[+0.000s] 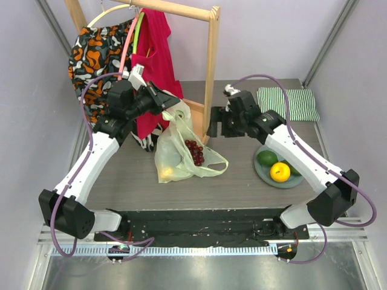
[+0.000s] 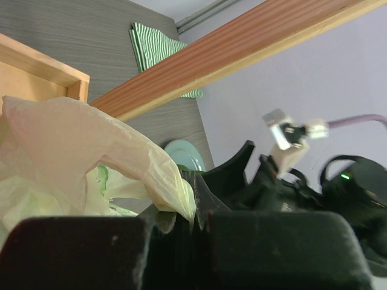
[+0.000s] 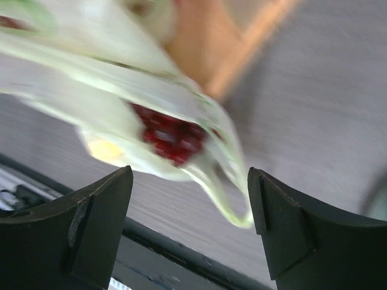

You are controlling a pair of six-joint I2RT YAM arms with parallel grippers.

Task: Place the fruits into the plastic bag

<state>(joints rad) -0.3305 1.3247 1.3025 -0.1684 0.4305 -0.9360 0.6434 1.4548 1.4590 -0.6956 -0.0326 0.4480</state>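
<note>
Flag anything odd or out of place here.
Nothing spilled or damaged. The plastic bag hangs lopsided, pinched by one edge in the left end effector, its lower part slumped on the table with grapes inside.

Green-and-white striped folded cloth (image 1: 289, 104): far right of grey surface (image 1: 242, 181) | round grey plate (image 1: 261, 171): near right | red garment (image 1: 156, 54), orange-black patterned fabric (image 1: 91, 54): hang on wooden rack (image 1: 211, 72)

The top camera looks down from above and behind both bases over the whole table (image 1: 242, 181). The left wrist camera faces forward past the left gripper (image 2: 190, 220), right against the plastic bag (image 2: 72, 145). The right wrist camera, looking ahead through the right gripper (image 3: 190, 199), shares that bag, blurred.
</note>
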